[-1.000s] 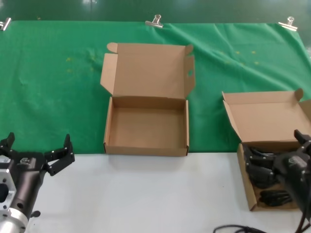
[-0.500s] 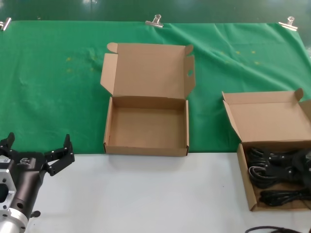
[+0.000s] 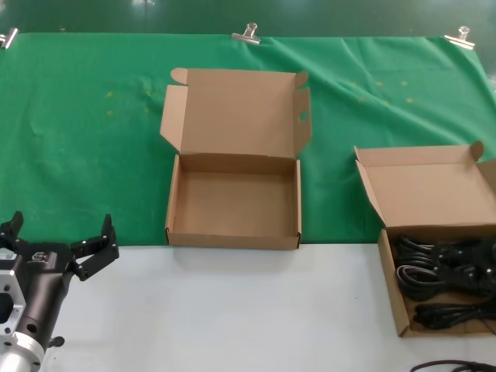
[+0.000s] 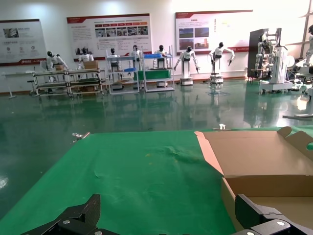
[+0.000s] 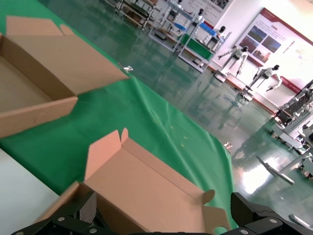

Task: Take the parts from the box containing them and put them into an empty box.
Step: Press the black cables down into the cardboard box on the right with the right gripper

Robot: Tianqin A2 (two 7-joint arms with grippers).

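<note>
The parts [image 3: 446, 271], black wound cables, lie in the box containing them [image 3: 426, 190], a brown tray with its lid up at the right. The empty box [image 3: 232, 205] stands open at the centre, with an oval hole [image 3: 303, 117] in its right lid flap. My left gripper [image 3: 60, 232] is parked at the near left, left of the empty box [image 4: 264, 161]; the left gripper [image 4: 168, 215] is open and holds nothing. My right gripper [image 5: 166, 215] is at the right edge of the head view. It is open, facing the raised lid [image 5: 146, 186] of the cable box.
A green cloth [image 3: 93, 139] covers the far half of the table, held by metal clips [image 3: 248, 33] along its back edge. The near half is white tabletop [image 3: 232, 310]. A thin black lead [image 3: 453, 364] curls at the near right corner.
The right arm has moved to the right over the cable box, uncovering more of the cables. The left arm has not moved.
</note>
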